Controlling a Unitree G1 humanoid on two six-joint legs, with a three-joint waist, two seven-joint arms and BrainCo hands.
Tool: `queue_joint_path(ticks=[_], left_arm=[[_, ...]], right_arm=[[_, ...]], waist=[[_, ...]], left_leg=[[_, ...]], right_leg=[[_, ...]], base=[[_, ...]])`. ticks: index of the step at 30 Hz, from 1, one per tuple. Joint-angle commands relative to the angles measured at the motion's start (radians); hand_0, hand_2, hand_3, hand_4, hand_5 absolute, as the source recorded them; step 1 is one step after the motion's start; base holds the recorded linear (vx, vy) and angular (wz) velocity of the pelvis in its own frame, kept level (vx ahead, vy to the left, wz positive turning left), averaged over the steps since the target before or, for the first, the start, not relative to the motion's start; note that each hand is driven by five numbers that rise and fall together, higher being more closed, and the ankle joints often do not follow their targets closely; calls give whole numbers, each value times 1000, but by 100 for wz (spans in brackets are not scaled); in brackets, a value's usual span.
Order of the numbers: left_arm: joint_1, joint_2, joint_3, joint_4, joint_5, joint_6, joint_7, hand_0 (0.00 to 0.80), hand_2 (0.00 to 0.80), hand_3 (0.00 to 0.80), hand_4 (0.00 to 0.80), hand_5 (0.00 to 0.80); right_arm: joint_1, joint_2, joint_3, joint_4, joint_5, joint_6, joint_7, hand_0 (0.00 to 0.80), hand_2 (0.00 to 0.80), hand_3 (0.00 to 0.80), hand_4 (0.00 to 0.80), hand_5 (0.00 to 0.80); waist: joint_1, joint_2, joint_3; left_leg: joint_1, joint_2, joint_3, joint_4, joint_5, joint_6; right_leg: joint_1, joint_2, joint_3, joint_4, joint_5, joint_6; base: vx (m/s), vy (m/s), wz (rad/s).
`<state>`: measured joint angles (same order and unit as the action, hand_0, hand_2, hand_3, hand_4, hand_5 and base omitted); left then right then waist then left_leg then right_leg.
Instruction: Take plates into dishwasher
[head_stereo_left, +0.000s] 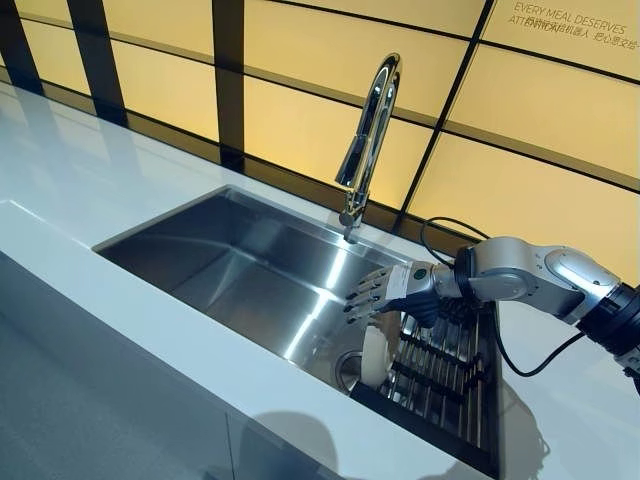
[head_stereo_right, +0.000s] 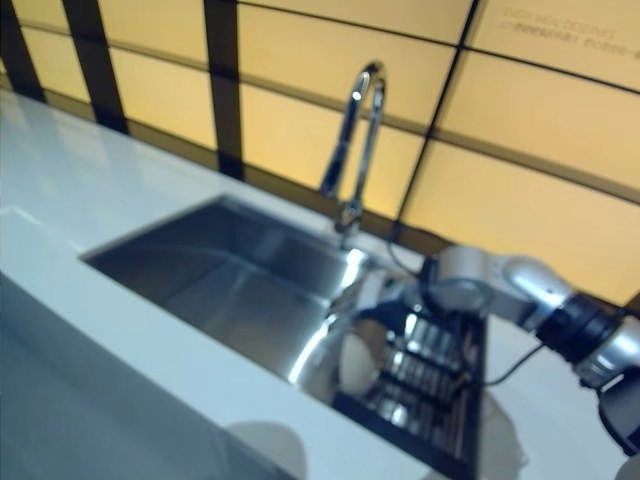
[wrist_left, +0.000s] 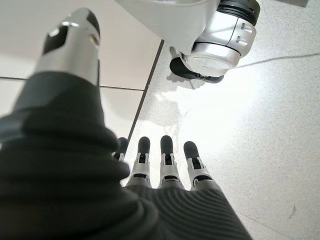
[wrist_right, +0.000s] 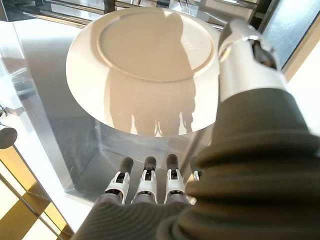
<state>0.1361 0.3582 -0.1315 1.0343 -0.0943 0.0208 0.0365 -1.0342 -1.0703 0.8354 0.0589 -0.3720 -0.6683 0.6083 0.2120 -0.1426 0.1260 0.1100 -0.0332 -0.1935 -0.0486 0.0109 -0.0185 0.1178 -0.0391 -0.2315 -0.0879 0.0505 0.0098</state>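
Note:
A white plate (head_stereo_left: 375, 356) stands on edge in the dark dish rack (head_stereo_left: 445, 375) at the right end of the steel sink (head_stereo_left: 250, 275). In the right wrist view the plate's (wrist_right: 145, 70) underside fills the space just beyond my fingers (wrist_right: 146, 175). My right hand (head_stereo_left: 385, 292) hovers open just above and left of the plate, fingers straight, not touching it. My left hand (wrist_left: 165, 165) shows only in its own wrist view, open, hanging over the floor with nothing in it.
A tall chrome faucet (head_stereo_left: 368, 140) rises behind the sink, close to my right hand. White countertop (head_stereo_left: 90, 215) runs along the left and front of the sink. A yellow panelled wall (head_stereo_left: 300, 70) with dark strips stands behind.

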Motion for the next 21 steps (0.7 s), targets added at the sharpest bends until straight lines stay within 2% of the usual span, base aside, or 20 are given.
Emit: queue_joint_path(ticks=[1, 21], left_arm=[[-34, 23, -17, -8, -6, -24, -2, 0, 0, 0, 0, 0], [-32, 34, -19, -4, 7, -24, -7, 0, 0, 0, 0, 0]], right_arm=[[-40, -11, -8, -1, 52, 30, 1, 0, 0, 0, 0, 0], [-70, 32, 21, -11, 61, 64, 19, 0, 0, 0, 0, 0]], waist=[[44, -16, -4], [67, -37, 11]], left_leg=[[-42, 46, 65, 42, 8, -51], [-53, 46, 52, 49, 10, -49]], right_leg=[[61, -21, -34, 15, -32, 59], [61, -14, -39, 14, -29, 58]], base=[[0, 0, 0], [0, 0, 0]])
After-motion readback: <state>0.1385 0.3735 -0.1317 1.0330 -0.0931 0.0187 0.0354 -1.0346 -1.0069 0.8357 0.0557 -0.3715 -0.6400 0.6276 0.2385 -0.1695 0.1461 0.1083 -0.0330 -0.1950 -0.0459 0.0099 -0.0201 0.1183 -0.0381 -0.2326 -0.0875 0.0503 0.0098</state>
